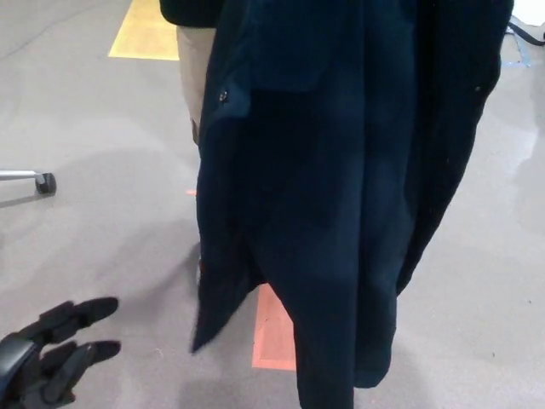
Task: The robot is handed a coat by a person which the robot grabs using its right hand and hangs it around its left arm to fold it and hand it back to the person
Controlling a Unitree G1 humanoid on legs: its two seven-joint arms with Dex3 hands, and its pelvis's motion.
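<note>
A: What is the left hand (47, 356) doing?
B: Hovering left of the coat (341, 196), fingers (85, 311) apart, empty, likely waiting for the drape. Right hand isn't showing.
A: Who's holding the coat up?
B: Seemingly the robot's right hand, out of view.

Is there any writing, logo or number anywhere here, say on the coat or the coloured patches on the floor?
None can be read.
The dark blue coat shows only plain cloth and a small button, no label.
The orange patch and the yellow patch are blank.
</note>
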